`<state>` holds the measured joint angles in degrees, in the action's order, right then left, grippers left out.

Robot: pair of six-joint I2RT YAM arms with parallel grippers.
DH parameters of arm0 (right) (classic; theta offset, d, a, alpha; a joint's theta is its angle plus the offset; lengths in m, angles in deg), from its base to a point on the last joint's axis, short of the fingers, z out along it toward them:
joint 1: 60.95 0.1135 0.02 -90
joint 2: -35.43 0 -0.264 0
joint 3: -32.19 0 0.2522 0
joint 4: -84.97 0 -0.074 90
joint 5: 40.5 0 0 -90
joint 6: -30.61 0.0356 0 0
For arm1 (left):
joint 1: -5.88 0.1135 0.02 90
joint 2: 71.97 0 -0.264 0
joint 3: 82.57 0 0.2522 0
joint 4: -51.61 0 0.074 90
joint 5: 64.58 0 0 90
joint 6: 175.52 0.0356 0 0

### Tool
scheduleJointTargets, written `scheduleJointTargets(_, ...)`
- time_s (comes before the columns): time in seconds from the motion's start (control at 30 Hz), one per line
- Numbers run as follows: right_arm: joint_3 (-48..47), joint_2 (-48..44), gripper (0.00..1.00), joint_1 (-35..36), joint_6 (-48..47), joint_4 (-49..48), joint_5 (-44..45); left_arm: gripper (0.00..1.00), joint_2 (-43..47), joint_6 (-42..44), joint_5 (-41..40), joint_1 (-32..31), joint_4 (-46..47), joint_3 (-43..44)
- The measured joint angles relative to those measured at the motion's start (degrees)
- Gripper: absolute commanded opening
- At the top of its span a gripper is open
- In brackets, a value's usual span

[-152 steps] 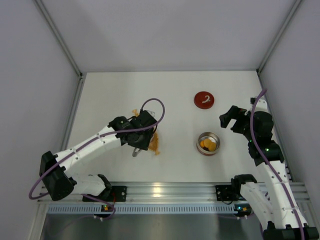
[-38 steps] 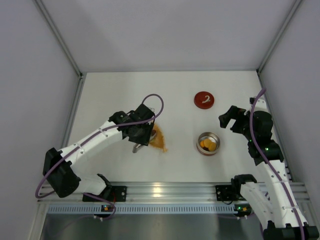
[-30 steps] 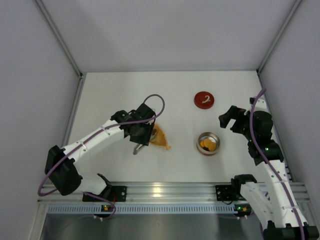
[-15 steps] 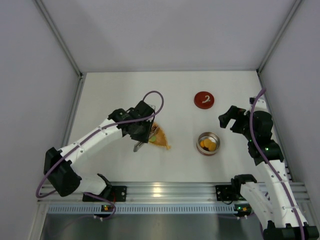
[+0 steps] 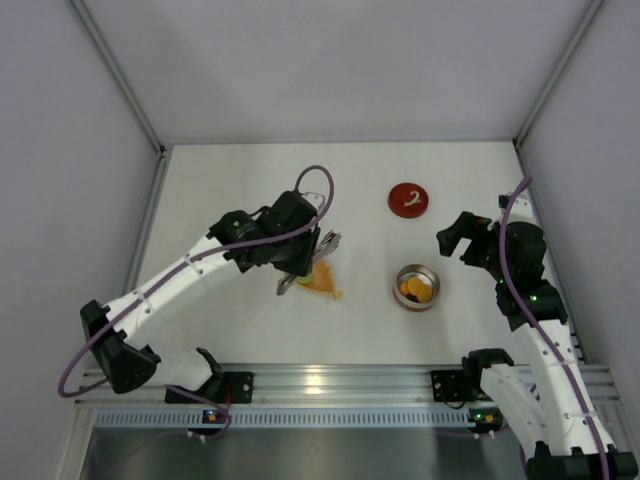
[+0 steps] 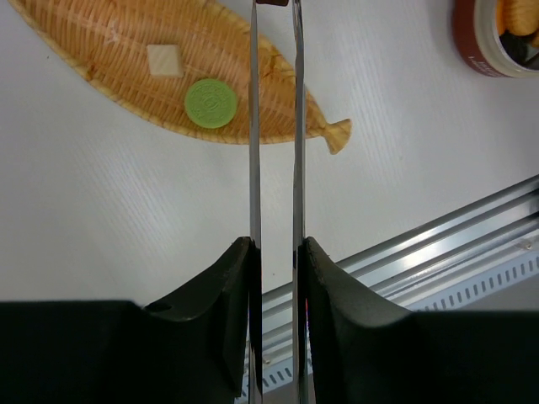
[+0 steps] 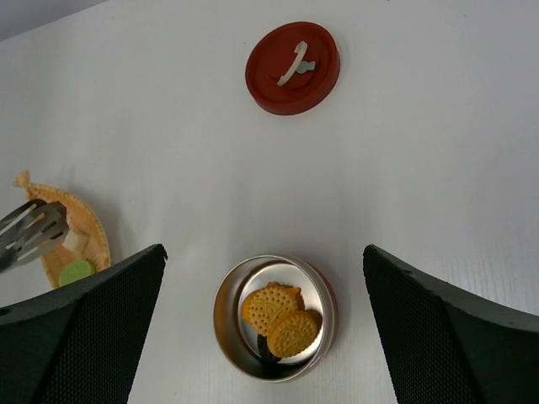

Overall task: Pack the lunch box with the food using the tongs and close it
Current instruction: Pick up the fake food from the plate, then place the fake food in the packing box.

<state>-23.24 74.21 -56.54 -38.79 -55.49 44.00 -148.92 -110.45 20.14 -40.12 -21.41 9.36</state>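
My left gripper [image 6: 276,252] is shut on the silver tongs [image 6: 254,126], squeezing the two arms close together. Their tips [image 5: 328,240] hang over the far end of the orange leaf dish [image 5: 322,282]. A small brown piece of food [image 6: 271,2] is pinched between the tips at the top edge of the left wrist view. On the dish lie a green round piece [image 6: 210,103] and a white square piece [image 6: 163,60]. The steel lunch box [image 7: 274,318] holds two round biscuits [image 7: 282,316] over a dark piece. My right gripper [image 7: 263,249] hovers open above it. The red lid [image 7: 292,67] lies flat beyond.
The lunch box [image 5: 417,287] stands to the right of the dish, and the lid [image 5: 408,198] lies behind it. White walls close in the table on the left, right and back. An aluminium rail [image 5: 330,380] runs along the near edge.
My left gripper has squeezed the tongs shut and lifted them off the dish, swinging the tips up and to the right. The right arm has not moved.
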Motion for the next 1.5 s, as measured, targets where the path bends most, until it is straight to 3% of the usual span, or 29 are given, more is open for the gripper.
scheduleJointTargets(0.23,0.0,0.0,1.00,0.0,0.0,0.0,0.0,0.31,-8.9,-0.9,-2.9,-12.8,0.1,12.4)
scheduleJointTargets(0.37,0.0,-0.1,0.99,0.0,0.0,0.1,0.1,0.31,-15.8,-0.9,-2.8,-16.3,1.2,16.5)
scheduleJointTargets(0.67,0.0,-0.2,0.99,0.0,0.0,0.3,0.5,0.31,-24.0,-0.9,-1.6,-18.9,2.8,20.3)
scheduleJointTargets(1.5,0.0,-0.2,0.99,0.0,-0.1,0.4,0.9,0.38,-25.0,-1.3,-0.1,-20.8,3.4,18.2)
